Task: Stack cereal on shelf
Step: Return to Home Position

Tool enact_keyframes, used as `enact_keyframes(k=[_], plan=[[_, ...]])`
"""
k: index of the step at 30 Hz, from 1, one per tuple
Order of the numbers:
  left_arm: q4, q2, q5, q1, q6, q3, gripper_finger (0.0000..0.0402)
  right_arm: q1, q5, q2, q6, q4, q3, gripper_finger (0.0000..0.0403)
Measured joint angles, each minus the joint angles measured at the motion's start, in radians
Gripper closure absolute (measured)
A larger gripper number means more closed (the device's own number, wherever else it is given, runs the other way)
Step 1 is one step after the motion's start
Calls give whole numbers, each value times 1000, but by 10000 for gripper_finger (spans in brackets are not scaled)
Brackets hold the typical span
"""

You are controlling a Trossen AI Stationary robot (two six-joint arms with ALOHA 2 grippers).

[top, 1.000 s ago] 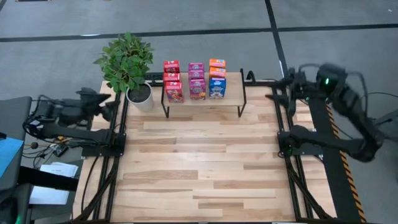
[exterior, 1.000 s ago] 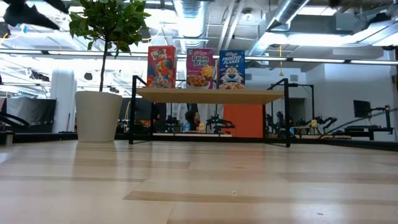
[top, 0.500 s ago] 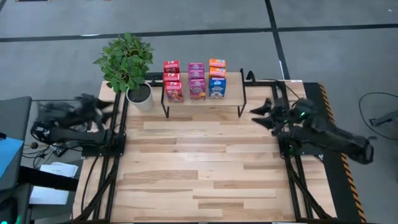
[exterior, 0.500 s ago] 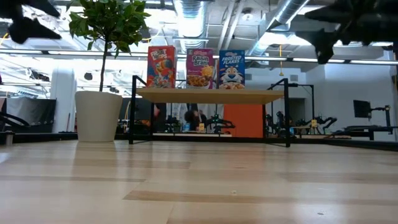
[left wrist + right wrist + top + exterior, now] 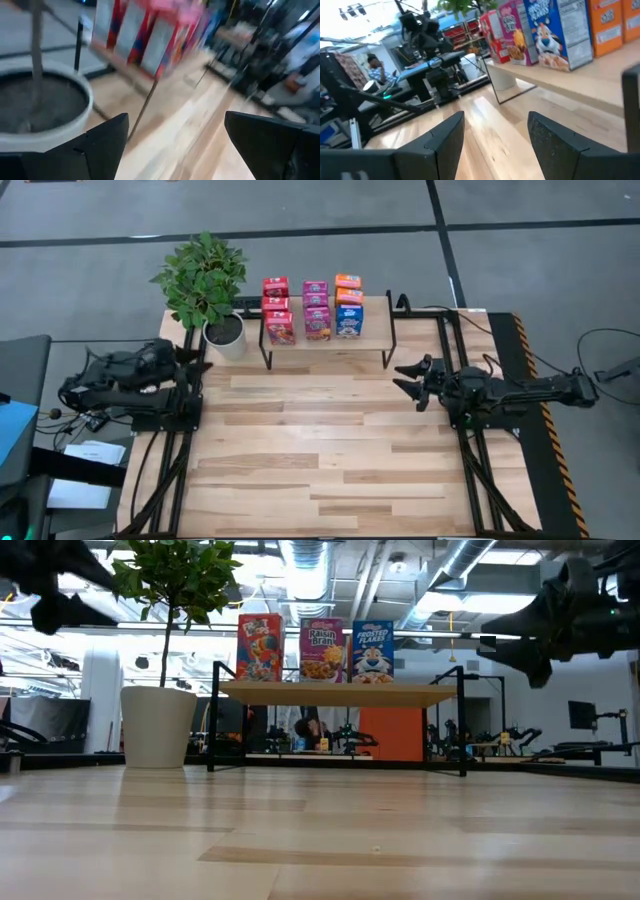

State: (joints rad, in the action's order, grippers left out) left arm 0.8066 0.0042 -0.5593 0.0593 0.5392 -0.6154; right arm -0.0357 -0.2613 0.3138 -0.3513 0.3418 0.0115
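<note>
The cereal (image 5: 316, 308) stands on the shelf (image 5: 377, 320) at the upper centre of the high view. There are nine boxes in three columns: red on the left, magenta in the middle, and on the right two orange ones above a blue box (image 5: 349, 322). In the low view the front three stand side by side, red, magenta, blue. My left jaws hang at the middle left of the high view, over the edge of the table (image 5: 320, 450). They are spread apart and grasp nothing, near the white pot (image 5: 225, 332) of the plant (image 5: 203, 272). My right jaws hang at the middle right, over the table, partly open and grasping nothing, close to the shelf.
</note>
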Motion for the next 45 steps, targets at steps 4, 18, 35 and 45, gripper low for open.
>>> enact_keyframes(k=[4, 18, 35, 45], plan=[[-105, 2, -3, 0, -4, 79, 81, 10, -28, 2, -29, -3, -2, 158], [-339, -1, 53, 0, 57, 409, 81, -65, -13, 0, -30, 4, -4, 158], [-417, -4, 248, 10, -183, 383, 81, 31, 284, -60, 59, 166, 20, 158], [-462, -4, 305, 23, -242, 491, 81, 60, 145, -82, -90, -242, -1, 159]])
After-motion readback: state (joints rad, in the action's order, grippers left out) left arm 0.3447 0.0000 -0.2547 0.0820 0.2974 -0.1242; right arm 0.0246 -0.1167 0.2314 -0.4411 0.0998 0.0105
